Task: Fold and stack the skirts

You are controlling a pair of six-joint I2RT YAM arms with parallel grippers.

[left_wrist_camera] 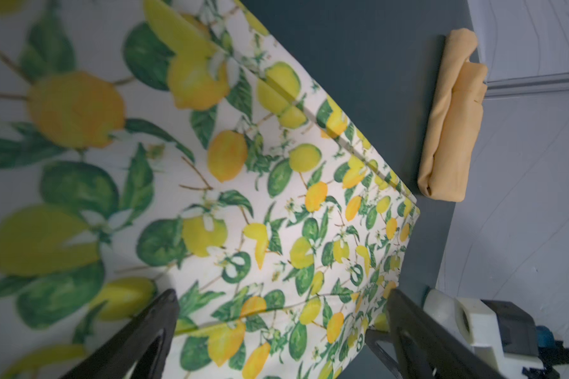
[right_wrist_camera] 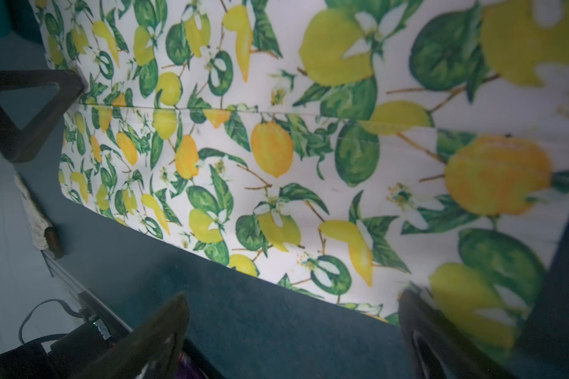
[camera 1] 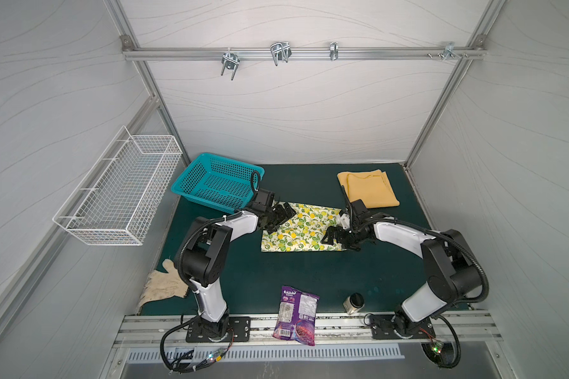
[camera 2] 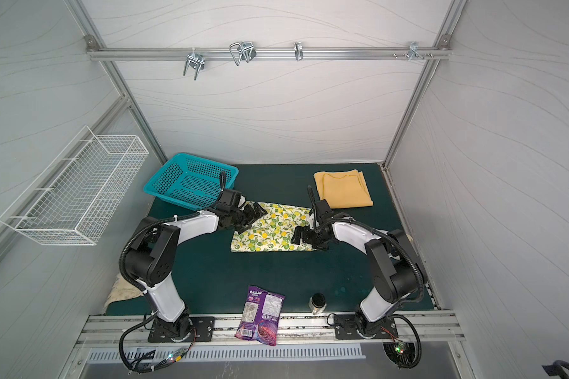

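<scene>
**Lemon skirt (camera 1: 301, 231) flat on the mat, both grippers spread wide over it**

Lemon skirt (camera 2: 270, 229) lies spread in the middle of the green mat (camera 1: 276, 272), print up, one seam line running across it in both wrist views. Over its far left corner sits the left gripper (camera 1: 281, 218), jaws wide apart and nothing between them. The left wrist view confirms it, with the left gripper (left_wrist_camera: 281, 295) framing only printed cloth (left_wrist_camera: 243, 197). Across at the skirt's near right edge is the right gripper (camera 1: 330, 238), also fully spread and holding nothing. In the right wrist view the right gripper (right_wrist_camera: 293, 295) straddles the hem, one finger over the cloth (right_wrist_camera: 276, 164) and the other over bare mat. I cannot tell whether any fingertip touches the fabric.

Yellow skirt (camera 1: 368, 189) waits folded at the far right of the mat, apart from the lemon one, and it shows as a neat bundle in the left wrist view (left_wrist_camera: 450, 124).

Further out, a teal basket (camera 1: 217, 183) stands at the far left, tilted against the wall. A wire basket (camera 1: 119, 187) hangs on the left wall. A glove (camera 1: 163, 285) lies at the near left corner of the mat. At the front edge are a purple snack bag (camera 1: 296, 315) and, to its right, a small jar (camera 1: 353, 303).
</scene>
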